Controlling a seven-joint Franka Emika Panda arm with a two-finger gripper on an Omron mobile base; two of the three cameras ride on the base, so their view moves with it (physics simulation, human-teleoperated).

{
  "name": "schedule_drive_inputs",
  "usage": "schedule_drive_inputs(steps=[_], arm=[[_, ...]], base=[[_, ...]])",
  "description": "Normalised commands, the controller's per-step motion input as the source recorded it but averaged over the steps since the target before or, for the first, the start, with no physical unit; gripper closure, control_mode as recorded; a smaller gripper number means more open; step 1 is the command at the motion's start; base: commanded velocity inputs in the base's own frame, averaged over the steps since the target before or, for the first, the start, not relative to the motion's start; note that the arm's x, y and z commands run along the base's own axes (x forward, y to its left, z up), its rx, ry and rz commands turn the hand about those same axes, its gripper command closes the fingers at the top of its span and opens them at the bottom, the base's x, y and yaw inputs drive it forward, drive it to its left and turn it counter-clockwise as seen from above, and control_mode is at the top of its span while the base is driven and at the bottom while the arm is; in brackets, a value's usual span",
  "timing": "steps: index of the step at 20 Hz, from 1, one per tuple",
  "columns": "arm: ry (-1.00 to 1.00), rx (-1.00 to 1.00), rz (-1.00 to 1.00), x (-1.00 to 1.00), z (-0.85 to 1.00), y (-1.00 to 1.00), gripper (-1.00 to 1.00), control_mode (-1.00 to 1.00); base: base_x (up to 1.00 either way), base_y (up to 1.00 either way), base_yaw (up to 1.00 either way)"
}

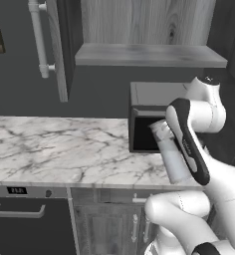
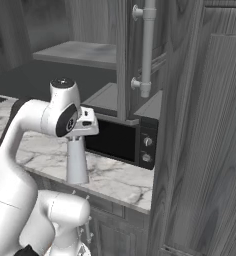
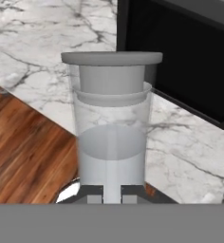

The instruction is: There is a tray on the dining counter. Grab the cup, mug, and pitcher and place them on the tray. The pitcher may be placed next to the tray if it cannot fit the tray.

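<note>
Hanging below the gripper (image 2: 76,140), the pitcher (image 2: 77,162) is tilted, long axis leaning off vertical, lid toward the hand, its base at or just above the marble worktop (image 2: 115,182). Fingers pinch its top. The microwave (image 2: 122,140) sits at two o'clock.

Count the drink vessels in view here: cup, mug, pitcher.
1: the pitcher, held in the gripper at the marble worktop's edge by the microwave. Others may be off-camera.
</note>
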Motion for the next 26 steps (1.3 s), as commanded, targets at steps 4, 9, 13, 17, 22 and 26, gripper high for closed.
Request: schedule_drive_inputs(steps=[4, 9, 13, 17, 22, 26], arm=[[-0.01, 0.00, 0.00, -0.04, 0.17, 0.43, 1.00, -1.00], [0.00, 0.00, 0.00, 0.00, 0.18, 0.33, 1.00, -1.00], [0.00, 0.00, 0.00, 0.00, 0.29, 0.04, 1.00, -1.00], [0.00, 0.00, 0.00, -0.02, 0.33, 0.00, 1.00, -1.00], [0.00, 0.00, 0.00, -0.04, 0.27, 0.00, 1.00, -1.00], [0.00, 0.00, 0.00, 0.00, 0.22, 0.00, 1.00, -1.00]], base=[[0.00, 0.00, 0.00], [0.00, 0.00, 0.00], [0.00, 0.00, 0.00], [0.00, 0.00, 0.00], [0.00, 0.00, 0.00], [0.00, 0.00, 0.00]])
